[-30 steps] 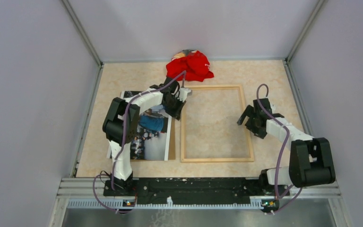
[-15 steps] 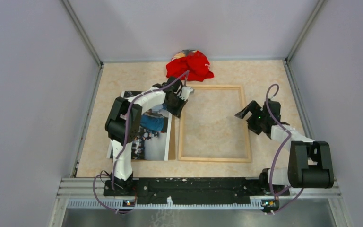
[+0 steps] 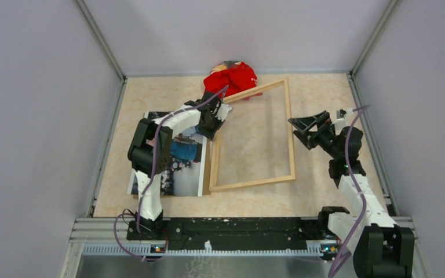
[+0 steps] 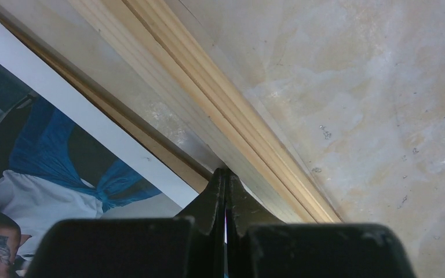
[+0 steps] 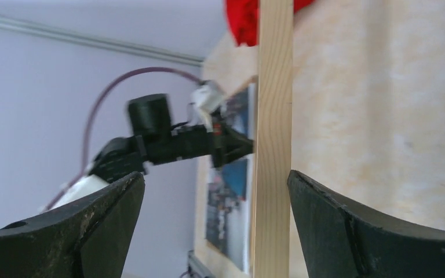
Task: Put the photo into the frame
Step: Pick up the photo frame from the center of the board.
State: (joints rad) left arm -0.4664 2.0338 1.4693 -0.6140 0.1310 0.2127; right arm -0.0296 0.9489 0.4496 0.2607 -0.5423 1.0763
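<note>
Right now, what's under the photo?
A brown backing board, showing only as a strip along the photo's right edge. The photo covers the rest, so its extent can't be seen.

The beige marbled bench (image 3: 324,87) carries a brown board (image 3: 205,184) at left with the photo (image 3: 182,168) on it. The frame (image 3: 252,183) sits askew just beside, its far rail crossing a red cloth (image 3: 234,78) by the back edge.

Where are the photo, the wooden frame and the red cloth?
photo (image 3: 186,177): top external view, lower white area
wooden frame (image 3: 252,183): top external view, near rail
red cloth (image 3: 234,78): top external view, middle
</note>
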